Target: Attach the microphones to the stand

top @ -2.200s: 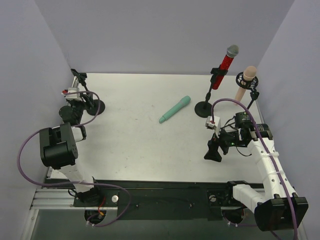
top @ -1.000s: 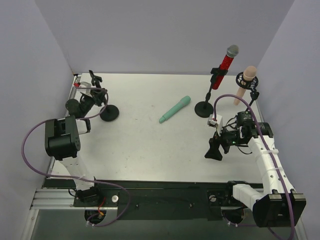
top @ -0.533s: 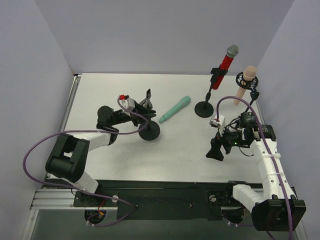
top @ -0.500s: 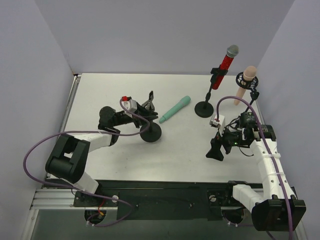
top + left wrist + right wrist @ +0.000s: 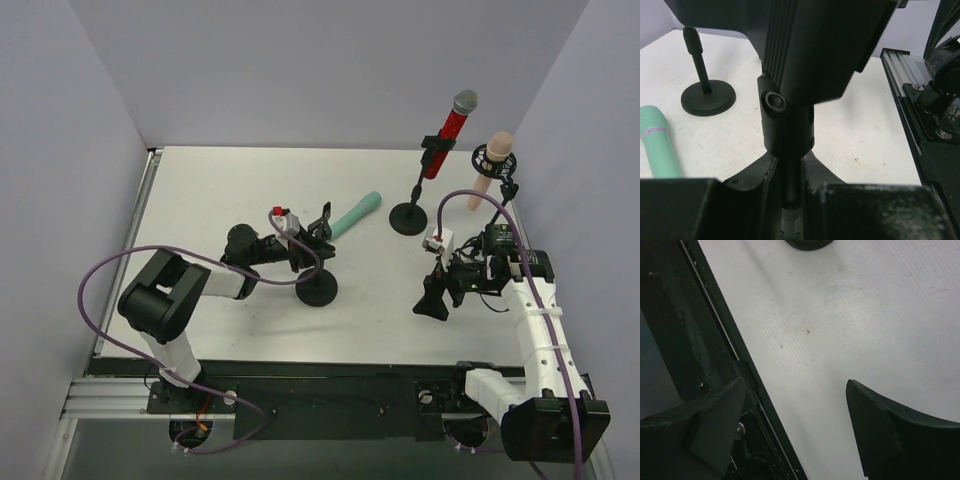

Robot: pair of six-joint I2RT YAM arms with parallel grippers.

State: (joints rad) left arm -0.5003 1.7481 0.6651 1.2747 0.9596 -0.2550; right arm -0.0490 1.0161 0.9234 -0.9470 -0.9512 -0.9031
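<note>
A black stand (image 5: 317, 287) with a round base sits mid-table, its empty clip (image 5: 322, 218) up beside the mint-green microphone (image 5: 355, 217), which lies flat. My left gripper (image 5: 303, 256) is shut on this stand's pole (image 5: 788, 172); the green microphone (image 5: 657, 140) shows at the left of the left wrist view. The glittery red microphone (image 5: 446, 124) is clipped upright in a second stand (image 5: 408, 218). The peach-pink microphone (image 5: 491, 164) sits in a third holder at far right. My right gripper (image 5: 432, 300) hangs open over bare table, its fingers (image 5: 880, 430) wide apart.
The black front rail (image 5: 330, 385) runs along the near edge and shows in the right wrist view (image 5: 705, 340). Grey walls close in the left, back and right sides. The second stand's base (image 5: 708, 97) stands well to the right of, and further back than, the held stand.
My left arm has carried the stand from the far left of the table to the middle, beside the green microphone. The right arm has barely shifted.
</note>
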